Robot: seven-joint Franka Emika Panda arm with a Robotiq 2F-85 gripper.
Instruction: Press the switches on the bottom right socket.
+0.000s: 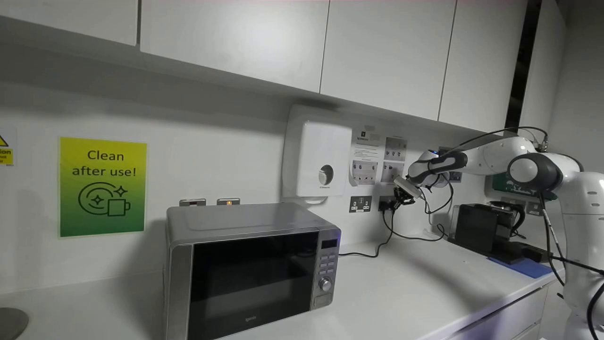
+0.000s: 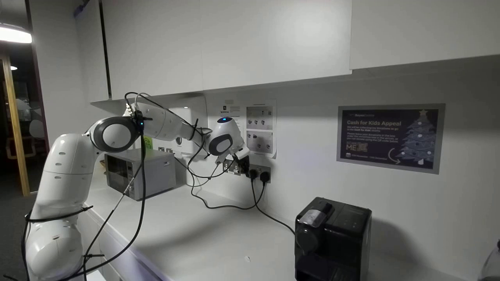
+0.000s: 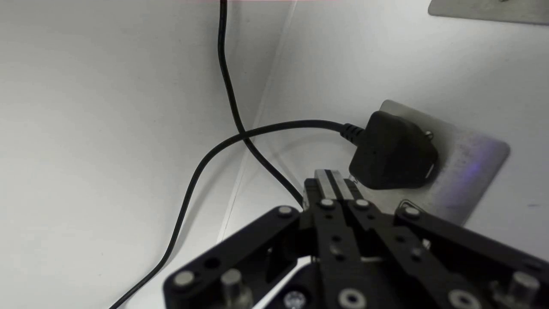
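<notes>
While its fingers [image 3: 324,185] touch, the gripper [image 3: 332,184] is by the double socket [image 3: 474,169].
Wrist view: black plug [image 3: 392,152], two o'clock from them.

socket plate [image 3: 477,165] – smooth metal, satin sheen; plug [image 3: 388,148] – matt plastic; microwave casing [image 1: 240,220] smooth, metallic; microwave door [image 1: 255,278] glossy; worktop [image 1: 377,288] smooth.

We get dim light, a pale glow on the cupboards [image 1: 264,47], soft shadow across the worktop [image 2: 234,242] and a bright lamp [image 2: 15,34] at far left. In the wrist view, violet glare streaks the socket plate [image 3: 476,167]; the gripper [image 3: 332,182] is blurred at its near end.
</notes>
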